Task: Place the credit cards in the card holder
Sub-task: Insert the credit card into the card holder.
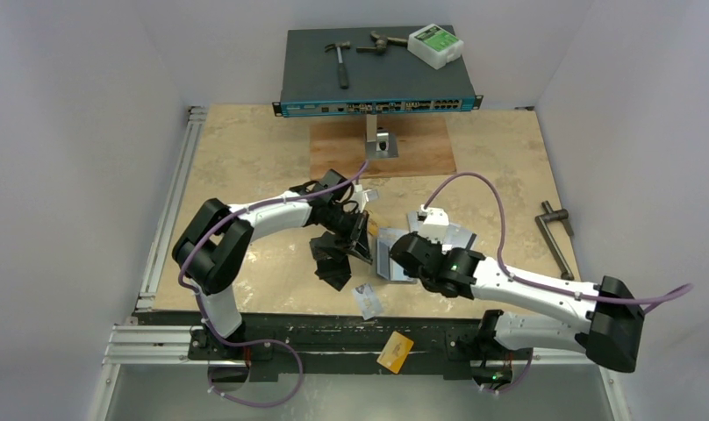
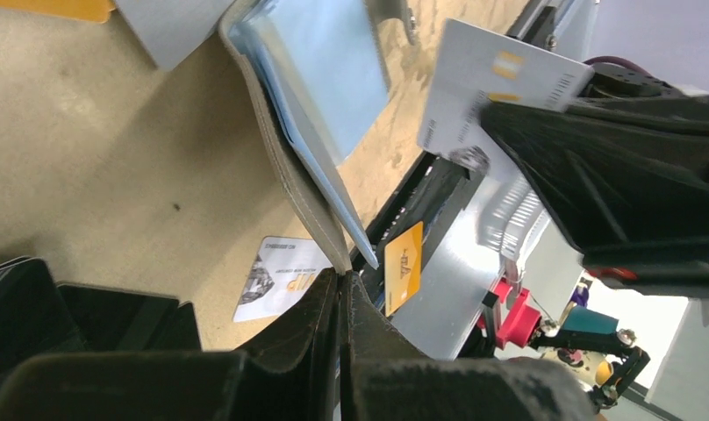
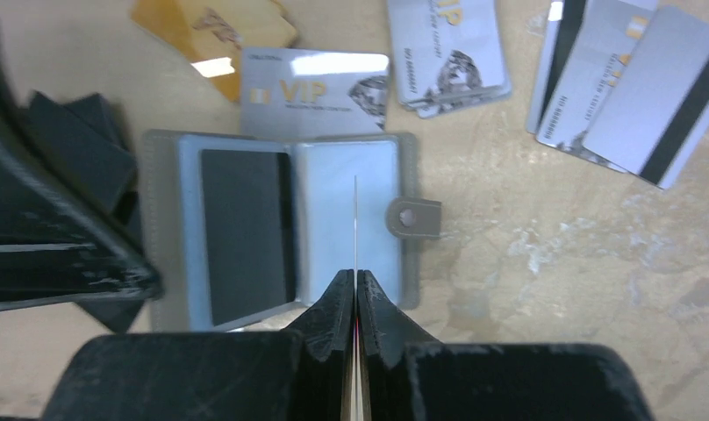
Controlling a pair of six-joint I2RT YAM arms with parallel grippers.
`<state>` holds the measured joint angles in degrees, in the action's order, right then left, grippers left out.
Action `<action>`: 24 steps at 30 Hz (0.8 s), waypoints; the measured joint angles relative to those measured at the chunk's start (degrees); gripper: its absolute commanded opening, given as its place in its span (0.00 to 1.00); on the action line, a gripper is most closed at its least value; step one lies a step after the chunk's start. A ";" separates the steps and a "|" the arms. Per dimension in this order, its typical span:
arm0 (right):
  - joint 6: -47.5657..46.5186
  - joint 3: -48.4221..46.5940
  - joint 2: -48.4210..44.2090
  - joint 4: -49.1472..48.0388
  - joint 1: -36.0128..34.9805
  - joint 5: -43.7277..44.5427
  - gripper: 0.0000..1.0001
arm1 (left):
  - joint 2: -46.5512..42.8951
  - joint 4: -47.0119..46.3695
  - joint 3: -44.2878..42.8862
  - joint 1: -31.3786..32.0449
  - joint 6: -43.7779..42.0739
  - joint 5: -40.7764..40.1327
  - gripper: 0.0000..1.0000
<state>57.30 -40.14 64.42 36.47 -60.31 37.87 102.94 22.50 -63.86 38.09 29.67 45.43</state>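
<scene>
The grey card holder (image 3: pixel 272 232) lies open, bluish inside, with its snap tab (image 3: pixel 412 217) on the right; it also shows in the top view (image 1: pixel 386 254). My left gripper (image 2: pixel 342 279) is shut on the holder's grey cover edge (image 2: pixel 281 167), lifting that side. My right gripper (image 3: pixel 356 276) is shut on a silver card (image 2: pixel 491 88), seen edge-on (image 3: pixel 355 219) over the holder's right half. Loose credit cards lie beyond the holder: a silver VIP card (image 3: pixel 316 92), orange cards (image 3: pixel 215 26), and striped silver ones (image 3: pixel 667 96).
Overlapping black cards lie left of the holder. One white card (image 1: pixel 367 301) lies near the front edge; an orange card (image 1: pixel 395 351) rests on the rail below. A network switch (image 1: pixel 373 66) with tools stands at the back; a metal crank (image 1: pixel 555 232) lies right.
</scene>
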 measured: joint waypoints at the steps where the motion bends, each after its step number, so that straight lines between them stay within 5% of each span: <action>1: -0.72 0.11 -0.81 -1.36 0.09 -0.28 0.00 | 0.00 0.37 0.00 -0.07 -0.52 -0.33 0.02; 7: -4.79 5.86 -9.60 -15.26 4.15 -6.29 0.00 | 0.68 2.95 0.00 -0.94 -3.65 -3.41 0.25; 14: -7.45 10.32 -4.13 -26.60 7.78 -14.78 0.00 | 1.95 4.50 0.00 -1.84 -5.18 -5.77 0.31; 18: -7.96 12.11 -2.43 -29.94 8.33 -17.57 0.00 | 1.95 4.57 0.00 -2.32 -5.25 -5.84 0.25; 22: -8.74 12.20 -3.85 -30.82 9.62 -18.10 0.00 | 1.95 4.50 0.00 -2.69 -5.09 -5.73 0.02; 24: -9.16 11.91 -5.22 -31.08 9.99 -18.08 0.00 | 1.95 4.09 0.02 -2.73 -4.96 -5.57 0.00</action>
<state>48.14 -28.23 59.20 5.39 -50.33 19.79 104.88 26.59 -63.83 35.35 24.71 39.86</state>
